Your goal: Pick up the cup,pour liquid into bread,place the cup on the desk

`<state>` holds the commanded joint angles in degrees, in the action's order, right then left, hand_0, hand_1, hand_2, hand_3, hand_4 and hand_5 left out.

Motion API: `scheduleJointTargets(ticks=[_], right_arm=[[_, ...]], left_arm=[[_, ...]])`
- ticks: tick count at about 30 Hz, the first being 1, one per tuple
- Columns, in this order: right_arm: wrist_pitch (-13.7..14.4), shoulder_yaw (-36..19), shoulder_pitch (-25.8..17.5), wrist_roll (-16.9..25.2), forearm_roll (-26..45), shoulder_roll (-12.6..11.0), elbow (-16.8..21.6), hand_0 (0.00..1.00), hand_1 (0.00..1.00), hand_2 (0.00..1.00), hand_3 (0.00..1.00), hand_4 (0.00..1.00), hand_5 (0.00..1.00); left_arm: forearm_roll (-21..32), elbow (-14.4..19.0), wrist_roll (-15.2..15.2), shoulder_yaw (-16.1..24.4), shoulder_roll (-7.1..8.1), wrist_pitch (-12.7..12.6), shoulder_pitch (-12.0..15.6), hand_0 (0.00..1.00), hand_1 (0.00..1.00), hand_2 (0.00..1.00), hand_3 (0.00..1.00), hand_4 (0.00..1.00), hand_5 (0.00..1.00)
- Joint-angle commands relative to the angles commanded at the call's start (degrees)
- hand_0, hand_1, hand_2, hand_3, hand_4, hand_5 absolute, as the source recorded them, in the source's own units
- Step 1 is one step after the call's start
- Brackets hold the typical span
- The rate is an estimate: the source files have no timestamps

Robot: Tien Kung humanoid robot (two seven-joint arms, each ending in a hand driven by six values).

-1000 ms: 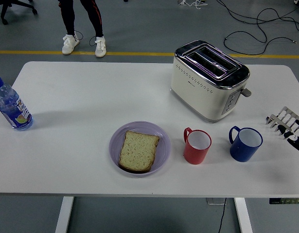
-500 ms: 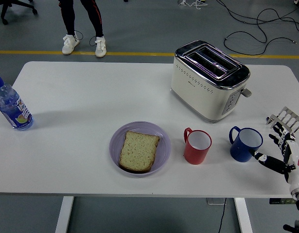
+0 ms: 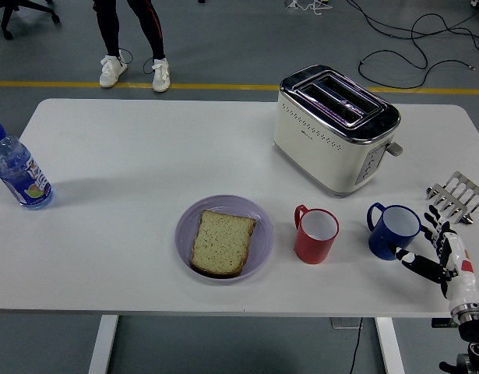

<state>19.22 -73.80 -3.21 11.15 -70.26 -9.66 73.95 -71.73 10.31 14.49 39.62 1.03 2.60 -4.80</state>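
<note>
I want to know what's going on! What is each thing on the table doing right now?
Blue cup: upright, not held.
Red cup: upright, untouched.
Bread slice: flat on purple plate.
White toaster: slots empty.
Plastic water bottle: upright, capped.
Right robot hand: open beside blue cup.

Lab: floor cables (image 3: 410, 47), tape line (image 3: 130, 84)

Right hand (image 3: 435, 248) fingers spread beside blue cup (image 3: 393, 231) — red cup (image 3: 315, 234), bread (image 3: 222, 241) on plate (image 3: 260, 226)
</note>
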Motion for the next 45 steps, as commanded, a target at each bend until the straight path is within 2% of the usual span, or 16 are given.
scheduleJointTargets(ticks=[8,20,31,45], right_arm=[[0.09,1.02,2.89,0.18,0.5,1.58,-3.26,0.952,0.879,0.959,0.998,0.998,0.108],[0.53,2.26,5.0,0.35,2.16,2.46,-7.21,0.948,0.873,0.957,0.998,0.998,0.111],[0.84,3.98,6.89,0.74,3.04,2.7,-9.15,0.943,0.871,0.956,0.998,0.998,0.112],[3.26,5.63,9.72,2.82,5.47,3.09,-12.73,0.923,0.854,0.945,0.981,0.998,0.108]], left_arm=[[0.89,0.0,-0.07,-0.8,-0.07,-0.05,-0.13,0.654,0.69,0.709,0.603,0.338,0.918],[1.03,0.0,-0.09,-1.36,-0.1,0.15,-0.02,0.654,0.69,0.709,0.604,0.339,0.919],[0.76,0.0,-0.03,-0.82,-0.14,0.16,0.01,0.654,0.69,0.709,0.605,0.339,0.919],[1.01,0.0,-0.03,-1.0,-0.13,0.06,-0.13,0.654,0.689,0.71,0.604,0.338,0.915]])
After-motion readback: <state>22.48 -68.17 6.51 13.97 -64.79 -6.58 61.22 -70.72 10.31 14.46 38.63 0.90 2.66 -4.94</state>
